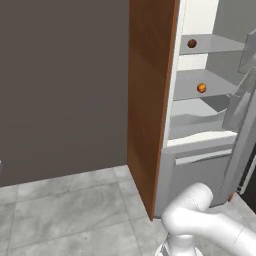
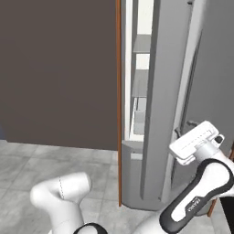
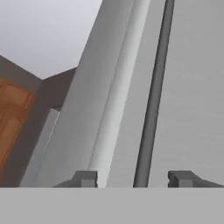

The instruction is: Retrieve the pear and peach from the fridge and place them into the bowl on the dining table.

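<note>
The fridge [image 1: 200, 165] stands with its door [image 1: 241, 112] swung out to the right, showing a white interior and grey shelves. Two small round fruits lie inside: a dark red-brown one [image 1: 191, 43] on an upper shelf and an orange one [image 1: 201, 88] on the shelf below. They are too small to tell which is the pear and which the peach. My gripper [image 3: 133, 178] is open at the outer face of the door [image 2: 169, 91], and the long vertical handle [image 3: 149, 109] runs between its fingertips [image 3: 85, 178]. The bowl and the dining table are out of view.
A tall orange-brown wooden panel [image 1: 150, 100] flanks the fridge on its left, with a dark grey wall [image 1: 60, 85] beyond. Grey floor tiles [image 1: 75, 215] spread out in front. The fridge's lower drawer [image 1: 200, 157] is closed.
</note>
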Robot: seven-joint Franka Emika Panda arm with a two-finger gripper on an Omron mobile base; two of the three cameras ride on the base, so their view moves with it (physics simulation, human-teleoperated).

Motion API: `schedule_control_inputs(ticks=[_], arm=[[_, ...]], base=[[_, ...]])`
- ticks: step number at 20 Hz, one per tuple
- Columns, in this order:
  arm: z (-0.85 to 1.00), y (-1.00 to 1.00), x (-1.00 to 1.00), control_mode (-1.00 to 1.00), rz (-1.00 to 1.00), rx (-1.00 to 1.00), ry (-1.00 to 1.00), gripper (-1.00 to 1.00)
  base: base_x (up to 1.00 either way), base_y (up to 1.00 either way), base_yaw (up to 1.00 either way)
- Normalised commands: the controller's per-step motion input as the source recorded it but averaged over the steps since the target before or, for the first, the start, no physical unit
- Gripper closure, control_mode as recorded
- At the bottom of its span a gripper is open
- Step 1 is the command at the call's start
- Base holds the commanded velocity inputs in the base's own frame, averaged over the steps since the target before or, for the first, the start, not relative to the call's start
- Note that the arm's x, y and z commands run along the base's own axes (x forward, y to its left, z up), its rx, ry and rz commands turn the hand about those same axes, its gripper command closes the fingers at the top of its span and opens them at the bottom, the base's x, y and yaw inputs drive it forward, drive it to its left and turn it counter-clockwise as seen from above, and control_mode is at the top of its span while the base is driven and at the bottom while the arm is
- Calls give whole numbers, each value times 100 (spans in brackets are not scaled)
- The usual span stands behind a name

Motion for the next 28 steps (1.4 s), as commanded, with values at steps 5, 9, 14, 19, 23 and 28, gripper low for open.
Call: schedule_control_inputs(ticks=[5, 9, 14, 19, 23, 28], arm=[[-8, -62, -100, -100, -25, -26, -24, 100], [-30, 30, -100, -100, -44, -41, -57, 100], [-11, 63, -97, -100, -45, -35, -63, 100], [-10, 96, -93, -100, -32, -37, -71, 100], [-43, 100, -41, -100, -18, -57, -53, 100], [-20, 100, 7, -100, -14, -63, -17, 100]], base=[[0, 0, 0], [0, 0, 0], [0, 0, 0], [0, 0, 0], [0, 0, 0], [0, 0, 0]])
